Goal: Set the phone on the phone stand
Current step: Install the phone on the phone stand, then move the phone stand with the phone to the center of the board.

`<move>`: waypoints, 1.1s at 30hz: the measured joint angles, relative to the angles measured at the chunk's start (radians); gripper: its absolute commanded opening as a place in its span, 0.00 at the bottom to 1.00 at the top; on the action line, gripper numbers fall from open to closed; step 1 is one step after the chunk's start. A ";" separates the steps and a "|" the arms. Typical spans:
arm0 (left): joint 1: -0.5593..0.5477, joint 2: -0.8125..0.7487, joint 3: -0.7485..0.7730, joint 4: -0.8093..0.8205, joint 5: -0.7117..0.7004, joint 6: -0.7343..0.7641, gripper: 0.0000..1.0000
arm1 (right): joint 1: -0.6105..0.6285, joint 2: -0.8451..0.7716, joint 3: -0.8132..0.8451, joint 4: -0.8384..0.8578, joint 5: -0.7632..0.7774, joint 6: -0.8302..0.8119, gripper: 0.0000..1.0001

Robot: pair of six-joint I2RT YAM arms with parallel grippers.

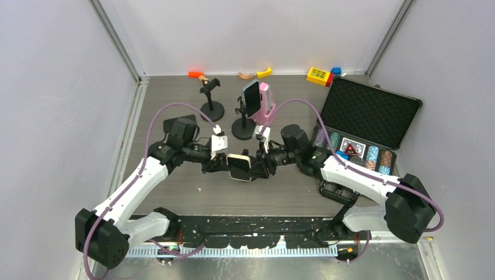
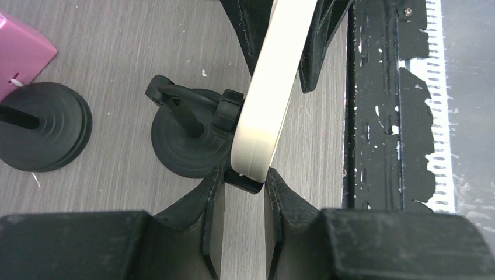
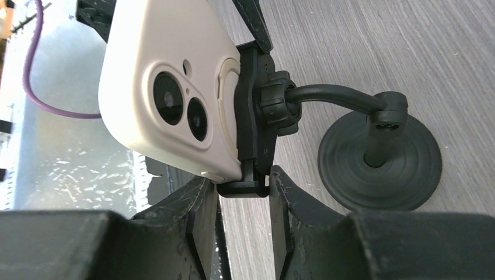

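Left end effector [image 2: 245,178], right end effector [image 3: 242,181] tight on phone stand [image 3: 379,151], phone [image 3: 169,87] aboard — second stand [image 2: 44,125] just beside

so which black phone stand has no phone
The black round-based stand at far left; its clamp is bare, the other two hold a dark phone and a cream phone.

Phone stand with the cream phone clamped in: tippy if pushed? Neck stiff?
Probably tippy: the phone sits on the phone stand off to one side of its round base, so a push could tip it. The thin bent neck likely flexes a bit.
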 measured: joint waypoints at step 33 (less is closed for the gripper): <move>-0.014 0.043 0.095 -0.093 0.045 -0.149 0.00 | -0.051 -0.090 0.107 -0.199 0.042 -0.058 0.73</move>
